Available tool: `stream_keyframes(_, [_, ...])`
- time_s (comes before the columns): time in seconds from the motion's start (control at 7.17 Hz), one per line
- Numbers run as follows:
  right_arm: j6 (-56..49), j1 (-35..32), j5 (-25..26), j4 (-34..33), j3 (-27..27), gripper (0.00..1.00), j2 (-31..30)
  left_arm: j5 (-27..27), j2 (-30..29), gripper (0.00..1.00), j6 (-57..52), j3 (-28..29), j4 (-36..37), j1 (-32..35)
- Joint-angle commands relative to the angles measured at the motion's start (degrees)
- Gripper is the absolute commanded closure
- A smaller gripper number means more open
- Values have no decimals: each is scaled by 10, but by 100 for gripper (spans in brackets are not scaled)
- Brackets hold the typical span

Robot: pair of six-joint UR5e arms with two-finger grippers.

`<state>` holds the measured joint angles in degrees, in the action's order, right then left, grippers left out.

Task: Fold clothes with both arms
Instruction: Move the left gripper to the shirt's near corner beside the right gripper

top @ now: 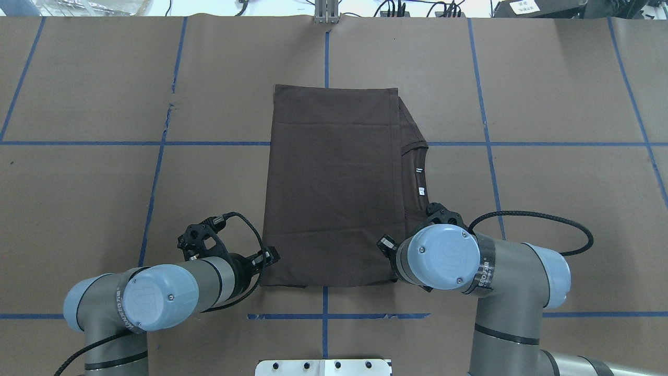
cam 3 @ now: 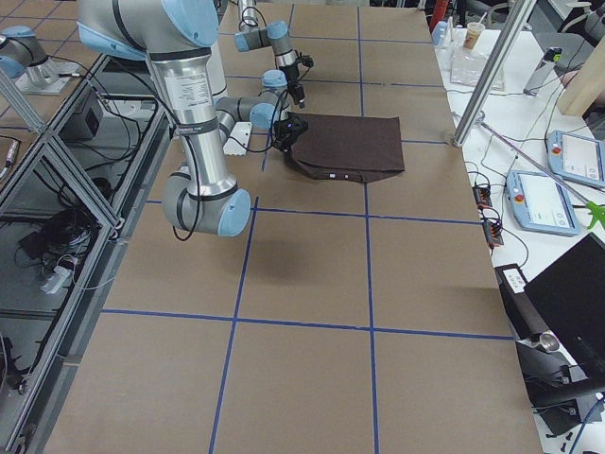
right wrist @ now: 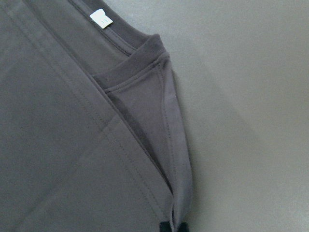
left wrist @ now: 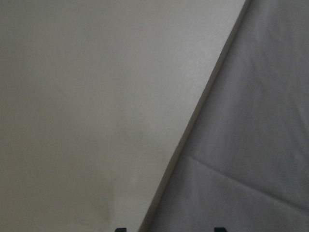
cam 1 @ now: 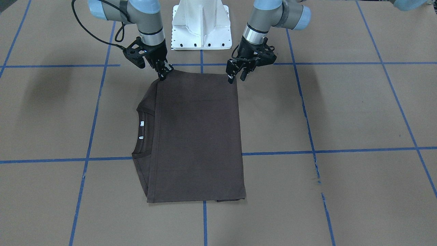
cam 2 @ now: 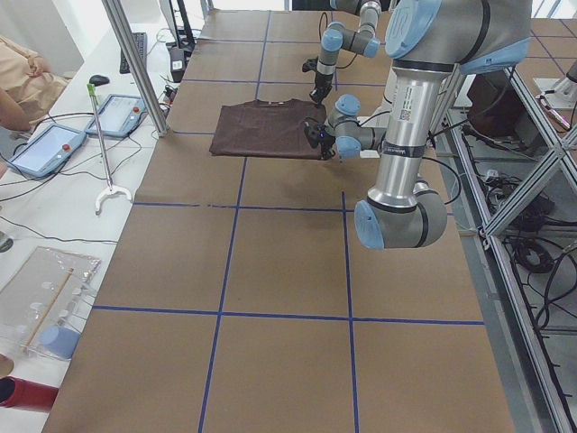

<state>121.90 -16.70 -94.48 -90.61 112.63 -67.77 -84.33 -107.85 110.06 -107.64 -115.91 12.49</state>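
Observation:
The dark brown T-shirt point(cam 1: 198, 136) lies folded into a flat rectangle on the table, also seen from overhead point(top: 334, 183). Its collar point(cam 1: 145, 130) and white tags point(right wrist: 100, 18) show on my right side. My right gripper point(cam 1: 163, 74) is shut on the shirt's near corner on the collar side, with fabric pinched between the tips point(right wrist: 174, 227). My left gripper point(cam 1: 237, 78) is open at the other near corner. Its fingertips stand wide apart on either side of the shirt's edge in the left wrist view point(left wrist: 169, 230). In the overhead view the right gripper is mostly hidden under its wrist.
The white pedestal base point(cam 1: 201, 27) stands just behind both grippers. The brown table point(cam 1: 341, 112) carries a grid of blue tape lines. Tablets point(cam 2: 50, 144) and a grabber stick point(cam 2: 104, 144) lie on a side bench beyond the table's far edge.

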Motion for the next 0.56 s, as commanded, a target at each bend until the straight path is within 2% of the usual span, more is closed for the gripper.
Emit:
stream_keyframes(0.0, [0, 0, 0, -1, 2, 100, 0, -1, -2, 36, 1, 7, 1, -18])
stream_keyframes(0.14, [0, -1, 0, -1, 4, 100, -2, -2, -1, 44, 1, 6, 1, -19])
stream_keyframes(0.28, [0, -1, 0, -1, 4, 100, -2, -2, -1, 63, 2, 6, 1, -19])
stream_keyframes(0.42, [0, 0, 0, 0, 4, 100, -2, -2, -1, 99, 8, 3, 0, -19])
